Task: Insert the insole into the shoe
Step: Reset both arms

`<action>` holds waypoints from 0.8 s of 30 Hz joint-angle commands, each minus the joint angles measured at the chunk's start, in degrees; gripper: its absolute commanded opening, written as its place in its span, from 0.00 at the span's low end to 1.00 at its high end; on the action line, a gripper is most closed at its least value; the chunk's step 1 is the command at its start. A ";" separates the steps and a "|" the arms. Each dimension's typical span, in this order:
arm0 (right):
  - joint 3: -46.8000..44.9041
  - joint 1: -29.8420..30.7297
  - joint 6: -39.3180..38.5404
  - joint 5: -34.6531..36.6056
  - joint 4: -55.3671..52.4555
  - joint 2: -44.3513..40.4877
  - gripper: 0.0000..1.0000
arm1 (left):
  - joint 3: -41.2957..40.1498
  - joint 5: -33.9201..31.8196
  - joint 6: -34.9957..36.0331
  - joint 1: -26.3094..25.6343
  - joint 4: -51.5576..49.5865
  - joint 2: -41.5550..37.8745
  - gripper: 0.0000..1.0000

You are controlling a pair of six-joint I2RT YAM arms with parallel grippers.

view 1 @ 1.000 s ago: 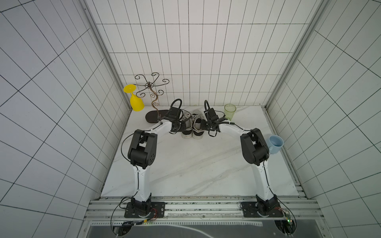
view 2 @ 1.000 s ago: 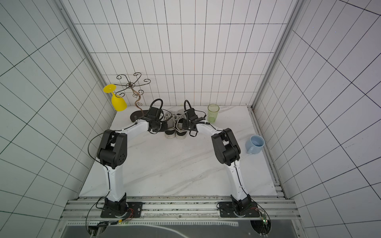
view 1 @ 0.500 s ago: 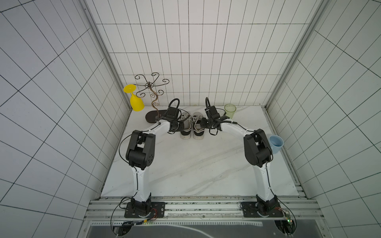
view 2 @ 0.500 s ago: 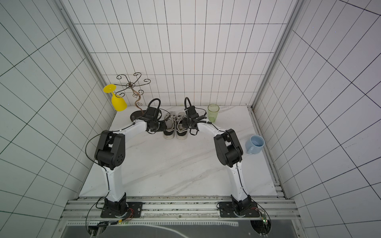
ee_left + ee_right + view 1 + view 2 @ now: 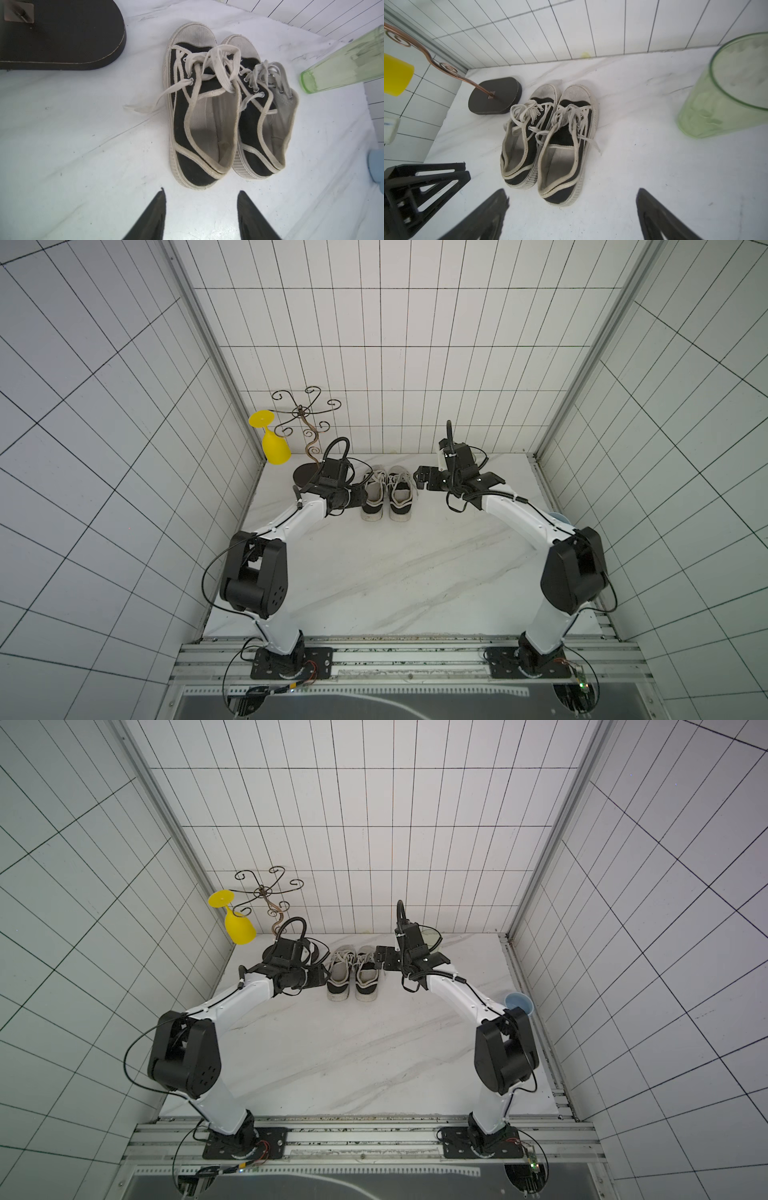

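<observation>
Left hand hangs released above the tabletop, fingers parted with nothing between them, at 9 o'clock of the nearer shoe, and we record the right hand spread wide, gripping nothing, at 3 o'clock of the other shoe. We find both shoes side by side and touching at 12 o'clock on the tabletop, heels toward the robot's base. We see a pale insole lying inside the nearer shoe.
</observation>
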 commanded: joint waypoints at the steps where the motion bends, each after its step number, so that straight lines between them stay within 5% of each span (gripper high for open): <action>1: -10.60 -1.23 -4.61 4.41 0.11 -8.47 0.99 | -5.79 -1.27 0.54 -0.17 5.07 -8.32 0.97; 6: -29.24 -6.99 -5.55 11.46 9.96 -23.07 0.99 | -19.56 -20.74 5.44 0.41 17.68 -20.98 0.98; 11: -44.92 -9.19 -14.17 23.24 26.69 -35.50 0.99 | -39.05 -29.36 23.35 6.09 43.52 -27.90 0.97; 16: -51.85 -12.49 -17.26 27.91 31.21 -40.72 0.99 | -45.99 -22.41 15.81 15.70 50.96 -26.38 0.97; 22: -61.08 -18.22 -18.09 26.94 46.93 -37.28 0.99 | -51.36 -20.78 15.06 15.77 78.91 -12.51 0.97; 24: -63.75 -20.01 -17.74 26.36 52.92 -33.87 0.99 | -51.35 -17.63 16.31 15.75 80.13 -10.21 0.98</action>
